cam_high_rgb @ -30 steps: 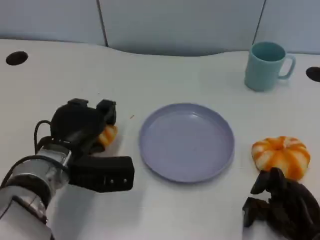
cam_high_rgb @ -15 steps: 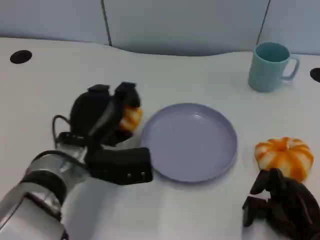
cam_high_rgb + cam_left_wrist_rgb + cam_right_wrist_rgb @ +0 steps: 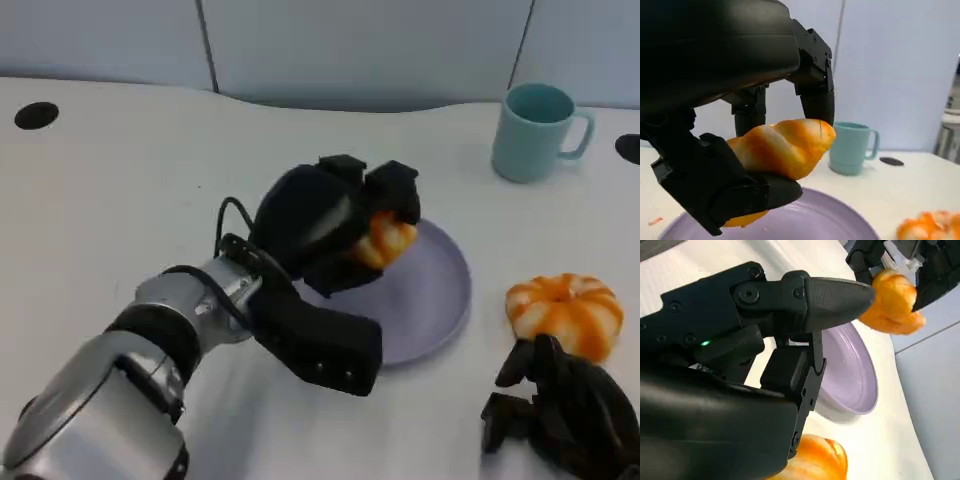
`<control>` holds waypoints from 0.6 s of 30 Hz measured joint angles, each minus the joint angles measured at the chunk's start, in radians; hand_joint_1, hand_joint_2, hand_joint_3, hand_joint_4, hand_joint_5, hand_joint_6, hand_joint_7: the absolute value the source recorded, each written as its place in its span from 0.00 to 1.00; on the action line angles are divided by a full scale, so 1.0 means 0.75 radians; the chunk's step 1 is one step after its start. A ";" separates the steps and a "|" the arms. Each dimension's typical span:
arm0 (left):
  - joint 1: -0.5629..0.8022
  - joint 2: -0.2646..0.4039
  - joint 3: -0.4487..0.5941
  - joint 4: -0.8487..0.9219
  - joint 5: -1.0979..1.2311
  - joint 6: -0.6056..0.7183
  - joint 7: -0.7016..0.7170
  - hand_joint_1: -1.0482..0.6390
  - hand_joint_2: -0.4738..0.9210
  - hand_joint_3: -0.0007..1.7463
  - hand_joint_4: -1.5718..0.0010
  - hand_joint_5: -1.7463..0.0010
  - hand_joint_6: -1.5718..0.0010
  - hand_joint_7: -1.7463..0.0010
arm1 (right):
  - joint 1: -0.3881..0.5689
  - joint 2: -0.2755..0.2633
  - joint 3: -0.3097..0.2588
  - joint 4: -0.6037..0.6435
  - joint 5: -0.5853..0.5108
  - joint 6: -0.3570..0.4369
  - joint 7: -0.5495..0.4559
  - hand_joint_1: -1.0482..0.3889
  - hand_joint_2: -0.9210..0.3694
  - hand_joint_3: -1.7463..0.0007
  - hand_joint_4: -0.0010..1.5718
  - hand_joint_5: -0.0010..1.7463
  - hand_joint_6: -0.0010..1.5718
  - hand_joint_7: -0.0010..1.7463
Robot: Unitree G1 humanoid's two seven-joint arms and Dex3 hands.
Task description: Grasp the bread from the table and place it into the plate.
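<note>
The white table point(image 3: 130, 180) spreads beneath both hands. On it, directly under the left hand point(image 3: 335, 215), lies the round lavender plastic plate point(image 3: 435, 290), its near-left part covered by that hand and forearm in the head view. The black left hand hangs over the plate with its fingers point(image 3: 815, 90) and thumb clamped around the golden-orange twisted bread roll point(image 3: 785, 147); the left wrist view shows the roll held clear above the plate's surface, not touching it. The right wrist view shows the same roll point(image 3: 892, 302) in the left hand's grasp, above the plate point(image 3: 855, 380).

The black right hand point(image 3: 565, 415) rests on the table well to the right of the left hand, beyond the plate's edge. Its fingers are curled in with nothing inside them. Just ahead of it, nearly touching its fingertips, sits an orange-and-white striped pumpkin-shaped bun point(image 3: 563, 312). Farther out beyond the right hand, near the table's back edge, stands a pale teal ceramic mug point(image 3: 532, 132), upright, handle turned away from the left hand. Small dark round holes point(image 3: 36, 115) mark the tabletop, one far to the left hand's outer side, another to the right of the mug.
</note>
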 measured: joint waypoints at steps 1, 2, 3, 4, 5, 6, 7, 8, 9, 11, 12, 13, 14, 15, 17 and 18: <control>-0.001 -0.004 -0.001 0.001 0.000 -0.002 -0.031 0.44 0.65 0.75 0.38 0.00 0.50 0.00 | 0.001 0.000 0.000 0.000 0.000 -0.003 0.003 0.40 0.00 0.76 0.82 0.69 0.75 0.61; -0.001 -0.008 -0.002 0.002 -0.001 -0.004 -0.067 0.43 0.65 0.76 0.38 0.00 0.50 0.00 | 0.002 0.000 0.000 0.000 0.000 -0.004 0.005 0.40 0.00 0.76 0.82 0.68 0.76 0.61; -0.001 -0.010 -0.001 0.003 -0.003 -0.005 -0.101 0.41 0.67 0.74 0.37 0.00 0.49 0.00 | 0.002 0.000 0.000 0.000 0.000 -0.003 0.005 0.41 0.00 0.75 0.83 0.68 0.76 0.61; -0.001 -0.013 0.002 0.004 -0.007 -0.006 -0.137 0.40 0.69 0.72 0.37 0.00 0.49 0.00 | 0.003 0.000 0.000 -0.002 0.000 -0.001 0.003 0.41 0.00 0.75 0.83 0.68 0.77 0.61; -0.001 -0.016 0.008 0.005 -0.019 -0.008 -0.181 0.40 0.70 0.71 0.37 0.00 0.49 0.00 | 0.004 0.000 0.001 -0.006 0.000 0.002 -0.001 0.41 0.00 0.75 0.84 0.68 0.77 0.61; -0.001 -0.019 0.018 0.006 -0.040 -0.008 -0.228 0.40 0.70 0.71 0.37 0.00 0.49 0.00 | 0.006 0.000 0.001 -0.010 0.000 0.005 -0.004 0.41 0.00 0.74 0.84 0.67 0.77 0.60; -0.001 -0.020 0.028 0.007 -0.054 -0.008 -0.265 0.40 0.70 0.71 0.37 0.00 0.49 0.00 | 0.008 0.000 0.002 -0.015 0.000 0.009 -0.006 0.41 0.00 0.74 0.84 0.67 0.77 0.60; -0.001 -0.021 0.036 0.007 -0.058 -0.008 -0.292 0.39 0.70 0.70 0.37 0.00 0.49 0.00 | 0.010 0.000 0.003 -0.018 0.000 0.012 -0.007 0.41 0.00 0.74 0.84 0.67 0.77 0.60; -0.001 -0.021 0.043 0.007 -0.063 -0.008 -0.311 0.39 0.71 0.70 0.36 0.00 0.49 0.00 | 0.012 0.000 0.004 -0.021 0.000 0.014 -0.007 0.41 0.00 0.74 0.84 0.67 0.77 0.60; -0.002 -0.022 0.046 0.006 -0.067 -0.002 -0.328 0.39 0.72 0.74 0.44 0.00 0.50 0.07 | 0.013 0.000 0.006 -0.022 0.000 0.013 -0.006 0.41 0.00 0.72 0.84 0.67 0.77 0.59; -0.003 -0.024 0.046 0.007 -0.068 0.005 -0.355 0.39 0.72 0.72 0.47 0.04 0.51 0.14 | 0.014 0.000 0.007 -0.022 0.000 0.012 -0.003 0.41 0.00 0.72 0.84 0.67 0.77 0.59; -0.003 -0.026 0.046 0.008 -0.069 0.014 -0.383 0.39 0.73 0.67 0.51 0.16 0.49 0.33 | 0.015 0.000 0.007 -0.022 0.000 0.010 -0.001 0.42 0.00 0.71 0.84 0.67 0.77 0.59; -0.003 -0.030 0.052 0.011 -0.084 0.023 -0.436 0.39 0.74 0.62 0.53 0.25 0.46 0.48 | 0.016 0.000 0.007 -0.023 0.000 0.010 0.000 0.42 0.00 0.71 0.83 0.67 0.77 0.59; -0.003 -0.034 0.061 0.013 -0.100 0.029 -0.497 0.38 0.79 0.48 0.56 0.39 0.46 0.71 | 0.018 0.000 0.008 -0.026 0.000 0.011 0.000 0.42 0.00 0.71 0.83 0.67 0.76 0.59; -0.003 -0.037 0.072 0.015 -0.114 0.042 -0.601 0.35 0.88 0.30 0.65 0.53 0.48 0.91 | 0.023 0.000 0.011 -0.032 0.000 0.013 0.000 0.42 0.00 0.71 0.83 0.67 0.76 0.59; -0.003 -0.037 0.074 0.015 -0.117 0.045 -0.631 0.32 0.95 0.19 0.74 0.59 0.55 0.96 | 0.024 0.000 0.013 -0.033 0.000 0.014 0.000 0.41 0.00 0.71 0.83 0.67 0.76 0.59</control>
